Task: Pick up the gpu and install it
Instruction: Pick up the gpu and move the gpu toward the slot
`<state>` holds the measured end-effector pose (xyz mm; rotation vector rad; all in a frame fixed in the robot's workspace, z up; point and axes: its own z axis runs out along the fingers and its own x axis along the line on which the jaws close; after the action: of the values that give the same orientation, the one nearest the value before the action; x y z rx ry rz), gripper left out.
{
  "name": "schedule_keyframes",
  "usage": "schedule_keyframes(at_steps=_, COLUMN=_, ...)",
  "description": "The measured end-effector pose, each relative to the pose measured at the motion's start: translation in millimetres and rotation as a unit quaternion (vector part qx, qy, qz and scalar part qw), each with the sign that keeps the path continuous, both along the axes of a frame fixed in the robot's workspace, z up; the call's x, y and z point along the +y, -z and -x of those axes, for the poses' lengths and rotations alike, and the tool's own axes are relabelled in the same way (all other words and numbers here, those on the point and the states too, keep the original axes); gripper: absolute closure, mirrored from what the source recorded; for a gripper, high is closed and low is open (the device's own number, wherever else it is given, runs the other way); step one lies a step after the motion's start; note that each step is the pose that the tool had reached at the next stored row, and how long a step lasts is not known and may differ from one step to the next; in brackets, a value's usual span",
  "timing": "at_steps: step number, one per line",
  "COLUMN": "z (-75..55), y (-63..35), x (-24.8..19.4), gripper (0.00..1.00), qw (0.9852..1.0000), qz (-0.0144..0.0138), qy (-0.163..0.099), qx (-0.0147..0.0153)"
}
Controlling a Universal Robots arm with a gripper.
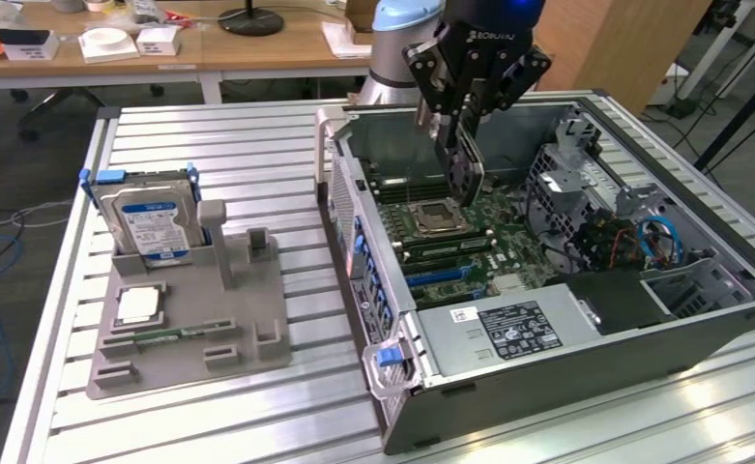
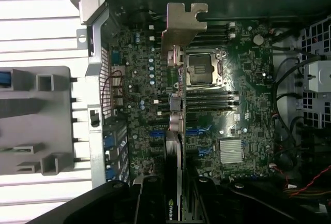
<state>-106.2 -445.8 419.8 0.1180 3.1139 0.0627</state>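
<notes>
- The grey rack (image 1: pixel 184 319) holding the hard drive (image 1: pixel 156 224) sits well away from the pincer, on the exterior view's left. I'm ignoring it.
- My pincer (image 1: pixel 470 92) is clamped on the gpu (image 1: pixel 465 164). The card hangs on edge right beneath it, over the motherboard (image 1: pixel 480 217) inside the open computer case (image 1: pixel 584 387).
- I'd call it light and stiff but fragile. It's best held by the cooler block and board edges, never the contacts.
- It's a thin card with a black cooler, and its silver bracket (image 2: pixel 182 27) is at the end away from the pincer.
</notes>
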Motion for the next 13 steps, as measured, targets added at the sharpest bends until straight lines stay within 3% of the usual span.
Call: schedule_keyframes(at_steps=13, z=-13.3, y=0.0, x=0.0, gripper=0.74, qw=1.0, qz=0.0, qy=0.0, qx=0.0)
